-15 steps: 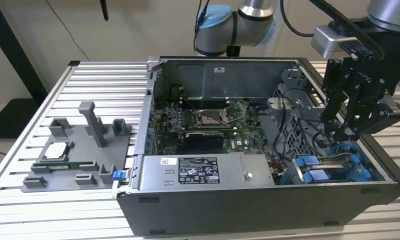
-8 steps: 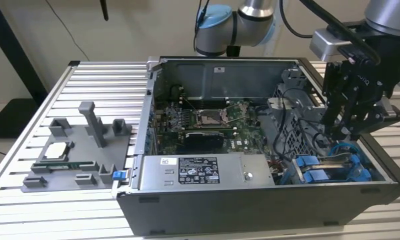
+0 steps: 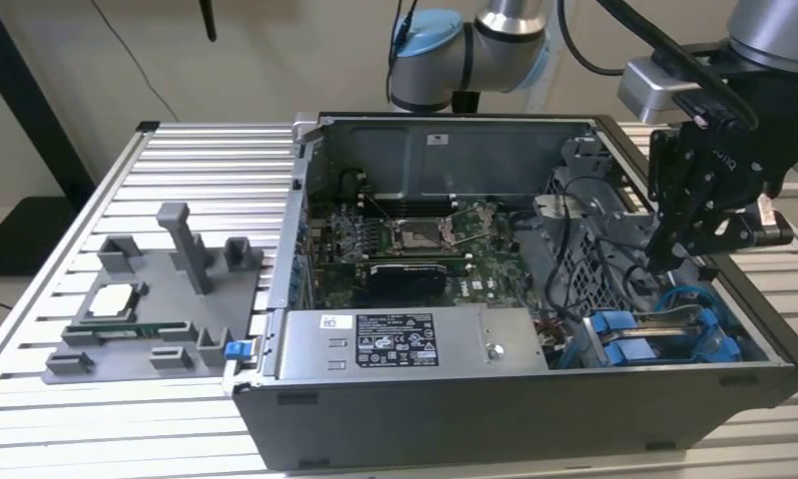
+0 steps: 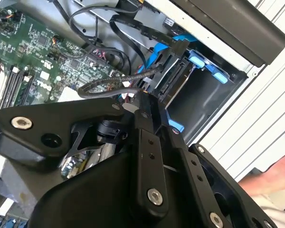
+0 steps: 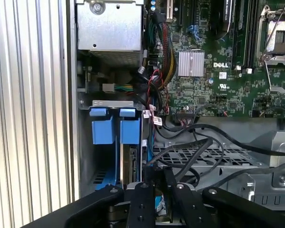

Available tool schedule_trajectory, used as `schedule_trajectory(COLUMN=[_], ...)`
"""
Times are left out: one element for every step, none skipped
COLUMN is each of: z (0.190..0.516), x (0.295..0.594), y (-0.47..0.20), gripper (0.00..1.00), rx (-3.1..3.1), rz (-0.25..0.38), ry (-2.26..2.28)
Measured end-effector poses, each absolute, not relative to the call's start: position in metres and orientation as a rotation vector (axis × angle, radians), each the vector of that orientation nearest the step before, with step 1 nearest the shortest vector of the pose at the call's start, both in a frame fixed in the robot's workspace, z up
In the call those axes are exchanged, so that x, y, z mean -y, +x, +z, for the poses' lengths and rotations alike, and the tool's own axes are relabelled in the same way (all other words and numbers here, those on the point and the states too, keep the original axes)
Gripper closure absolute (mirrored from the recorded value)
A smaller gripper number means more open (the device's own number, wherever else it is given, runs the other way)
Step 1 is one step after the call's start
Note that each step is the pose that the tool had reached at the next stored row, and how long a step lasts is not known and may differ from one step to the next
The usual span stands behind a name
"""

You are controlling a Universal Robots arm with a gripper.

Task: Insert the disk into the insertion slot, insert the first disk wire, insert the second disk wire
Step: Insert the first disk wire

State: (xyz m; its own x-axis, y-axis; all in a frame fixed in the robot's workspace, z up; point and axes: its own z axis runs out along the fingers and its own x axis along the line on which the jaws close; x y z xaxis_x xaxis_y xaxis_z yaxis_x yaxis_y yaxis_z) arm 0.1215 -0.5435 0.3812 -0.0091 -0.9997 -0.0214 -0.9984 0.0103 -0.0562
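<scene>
In the exterior view my tool (image 3: 668,261) hangs over the lower right corner of the computer case (image 3: 506,419). It is drawn close on what appears to be a black disk wire connector (image 5: 165,175). The disk (image 5: 128,164) stands on edge inside the insertion slot (image 5: 111,102), between the blue rails (image 5: 99,128) and just below the tool, with its long axis running down into the bay.

One computer case (image 3: 506,419), one motherboard (image 3: 413,249), one power-supply box (image 3: 392,342), one arm (image 3: 466,45).
</scene>
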Motion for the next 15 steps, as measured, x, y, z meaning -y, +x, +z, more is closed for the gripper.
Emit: schedule_trajectory(z=[0.3812, 0.3813, 0.3811, 0.3810, 0.3810, 0.3809, 0.3807, 0.3803, 0.3800, 0.3794, 0.3788, 0.3781, 0.3775, 0.3767, 0.3759], x=[0.5435, 0.5435, 0.5435, 0.5437, 0.5439, 0.5442, 0.5446, 0.5453, 0.5459, 0.5469, 0.5479, 0.5489, 0.5499, 0.5507, 0.5516], y=[0.1215, 0.1215, 0.1215, 0.1215, 0.1215, 0.1217, 0.1219, 0.1223, 0.1228, 0.1234, 0.1241, 0.1245, 0.1250, 0.1255, 0.1261], gripper=[1.00, 1.00, 1.00, 1.00, 1.00, 1.00, 1.00, 1.00, 1.00, 1.00, 1.00, 1.00, 1.00, 1.00, 1.00], rx=[-2.193, -2.193, -2.193, -2.193, -2.193, -2.193, -2.193, -2.193, -2.194, -2.194, -2.195, -2.196, -2.197, -2.198, -2.198], rz=[-0.038, -0.038, -0.038, -0.038, -0.038, -0.038, -0.038, -0.038, -0.038, -0.038, -0.038, -0.037, -0.037, -0.037, -0.037], ry=[-2.172, -2.172, -2.172, -2.172, -2.172, -2.172, -2.172, -2.172, -2.171, -2.171, -2.171, -2.170, -2.169, -2.168, -2.167])
